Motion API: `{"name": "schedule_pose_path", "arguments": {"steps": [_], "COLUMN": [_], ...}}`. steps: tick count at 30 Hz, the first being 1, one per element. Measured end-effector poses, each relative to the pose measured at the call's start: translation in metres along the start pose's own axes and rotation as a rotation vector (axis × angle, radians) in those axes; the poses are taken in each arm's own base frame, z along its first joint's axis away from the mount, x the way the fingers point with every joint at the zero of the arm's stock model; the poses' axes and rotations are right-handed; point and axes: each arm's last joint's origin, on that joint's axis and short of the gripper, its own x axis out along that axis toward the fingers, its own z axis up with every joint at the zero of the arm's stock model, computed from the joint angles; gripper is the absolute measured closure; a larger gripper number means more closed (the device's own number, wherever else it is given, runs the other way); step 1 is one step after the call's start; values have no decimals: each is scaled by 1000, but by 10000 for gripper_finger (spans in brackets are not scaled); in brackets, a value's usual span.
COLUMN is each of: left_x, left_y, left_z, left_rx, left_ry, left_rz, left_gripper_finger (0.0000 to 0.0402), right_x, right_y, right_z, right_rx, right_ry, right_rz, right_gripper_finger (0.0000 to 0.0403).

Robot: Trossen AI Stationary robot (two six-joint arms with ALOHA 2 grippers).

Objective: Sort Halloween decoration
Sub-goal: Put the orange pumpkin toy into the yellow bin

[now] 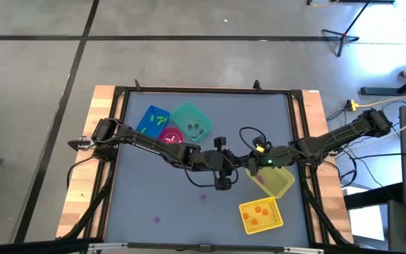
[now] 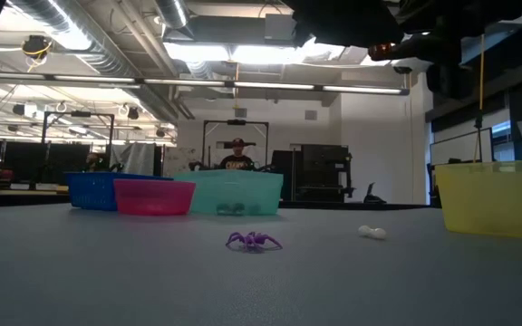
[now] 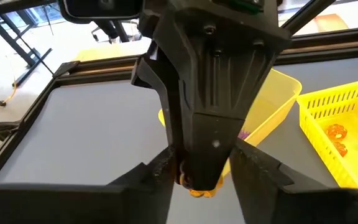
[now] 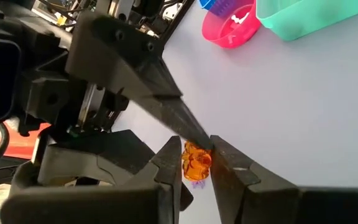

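Note:
Both grippers meet above the middle of the table. My right gripper (image 4: 197,167) is shut on a small orange Halloween decoration (image 4: 196,163), held clear of the table. In the left wrist view my left gripper (image 3: 204,179) stands open, its fingers (image 3: 161,177) on either side of the right gripper's tip and the orange piece (image 3: 199,190). From above, the left gripper (image 1: 222,178) sits just left of the right gripper (image 1: 240,169). A purple spider (image 2: 253,241) and a white piece (image 2: 372,233) lie on the table. Purple pieces (image 1: 204,197) lie in front of the grippers.
The blue bin (image 1: 152,121), teal bin (image 1: 204,116) and pink bin (image 1: 173,137) stand at the back left. A yellow bin (image 1: 282,185) is under the right arm. A yellow basket (image 1: 261,215) with orange pieces sits at the front right. A person (image 2: 236,159) stands in the room behind.

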Motion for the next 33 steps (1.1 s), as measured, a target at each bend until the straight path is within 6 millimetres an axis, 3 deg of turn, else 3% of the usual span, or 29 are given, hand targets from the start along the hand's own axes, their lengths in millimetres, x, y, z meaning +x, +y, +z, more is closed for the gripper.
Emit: {"name": "schedule_pose_path", "arguments": {"steps": [10, 17, 27, 33], "left_x": [0, -1, -2, -2], "left_y": [0, -2, -3, -3], "left_z": [0, 0, -1, -4], "left_rx": [1, 3, 6, 16], "left_ry": [5, 7, 12, 39], "left_rz": [-1, -5, -10, -10], "left_gripper_finger": [199, 196, 195, 195], "right_x": [0, -1, -4, -6], "right_y": [-4, -12, -8, -2], "right_z": [-2, -8, -20, -43], "right_rx": [-44, -105, -147, -190], "right_ry": [25, 142, 517, 660], "right_rz": [-40, -88, 107, 148], "right_gripper_finger": [340, 340, 340, 340]}}
